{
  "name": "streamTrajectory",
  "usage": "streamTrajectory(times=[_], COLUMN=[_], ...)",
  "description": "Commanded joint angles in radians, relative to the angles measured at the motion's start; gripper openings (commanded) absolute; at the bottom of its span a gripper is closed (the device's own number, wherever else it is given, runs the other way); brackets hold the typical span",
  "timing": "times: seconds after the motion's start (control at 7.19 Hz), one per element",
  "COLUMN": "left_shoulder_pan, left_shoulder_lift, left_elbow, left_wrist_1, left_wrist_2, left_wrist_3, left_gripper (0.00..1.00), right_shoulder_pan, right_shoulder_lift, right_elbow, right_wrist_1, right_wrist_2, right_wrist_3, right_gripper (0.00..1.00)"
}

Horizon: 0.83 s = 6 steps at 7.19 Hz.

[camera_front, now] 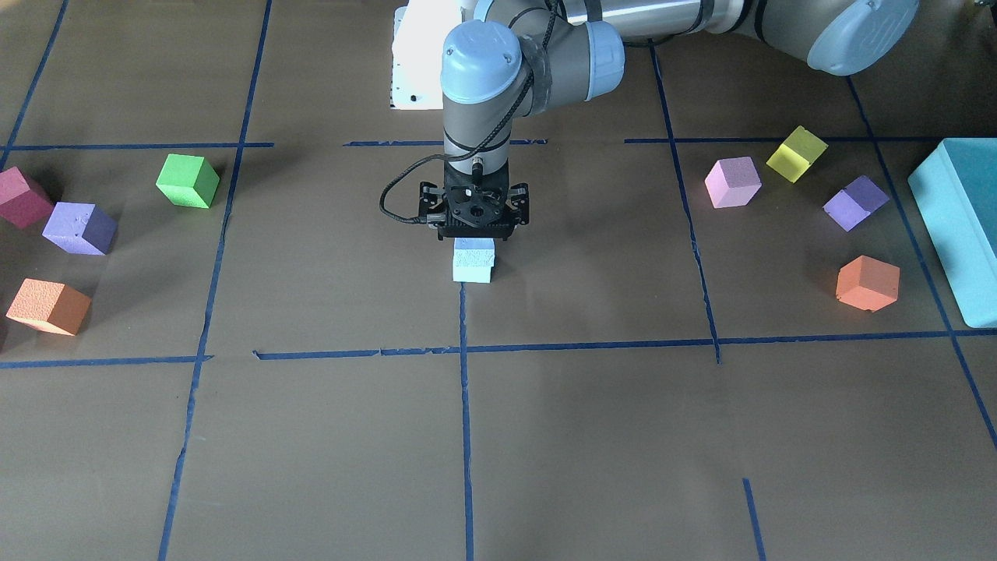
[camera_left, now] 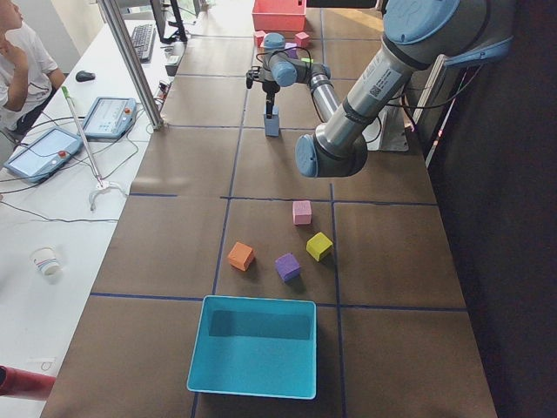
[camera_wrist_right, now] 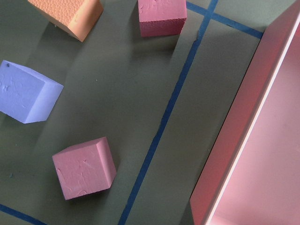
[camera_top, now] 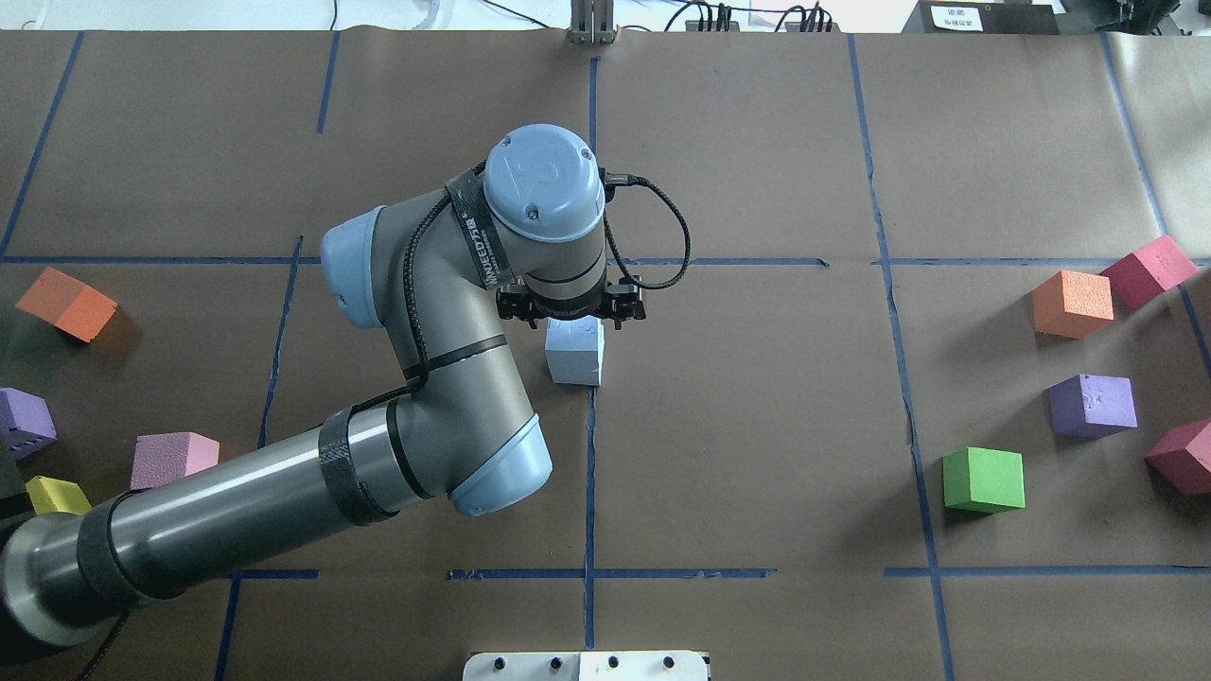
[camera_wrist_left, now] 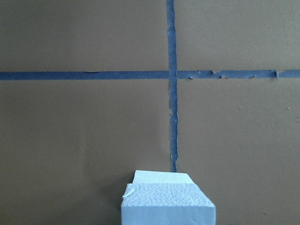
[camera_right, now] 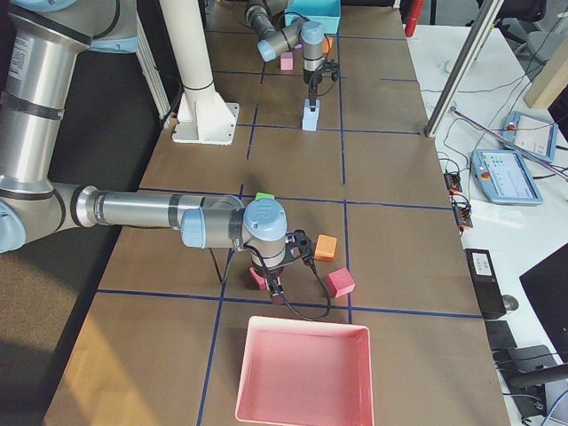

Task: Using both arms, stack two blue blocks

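Two sky-blue blocks stand stacked at the table's middle: the top block sits on the lower block, slightly offset. The stack also shows in the overhead view. In the left wrist view the top block is close at the bottom edge, with the lower block showing behind it. My left gripper points straight down right over the stack. Its fingers are open. My right gripper hangs far off near dark-pink cubes; it is open.
On the left arm's side lie a pink cube, a yellow one, a purple one, an orange one and a teal box. A green cube and several others lie on the right arm's side, near a pink tray.
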Motion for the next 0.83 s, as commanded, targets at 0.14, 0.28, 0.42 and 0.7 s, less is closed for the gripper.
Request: streamTrajectory(times=[0.14,0.28,0.42,0.7], left_shoulder_pan=[-0.072,-0.106,-0.150,-0.401], left_shoulder_lift=[0.102,0.238,0.392,0.732], left_elbow=[-0.186,-0.335,-0.461,-0.571], left_wrist_1=[0.125,0.159,0.158,0.129], left_wrist_2=[-0.119,-0.120,-0.123,-0.241], left_wrist_3=[0.104,0.209,0.346,0.726], left_gripper=[1.00,1.00,1.00,1.00], right_shoulder_pan=[0.000,0.000,0.000,0.000], right_shoulder_lift=[0.000,-0.002,-0.002,0.000], right_elbow=[-0.001,-0.001,-0.002,-0.013], right_wrist_1=[0.000,0.000,0.000,0.000], right_wrist_2=[0.002,0.002,0.002,0.003], right_wrist_3=[-0.003,-0.005,-0.003,0.005], right_gripper=[0.99,0.99,0.99,1.00])
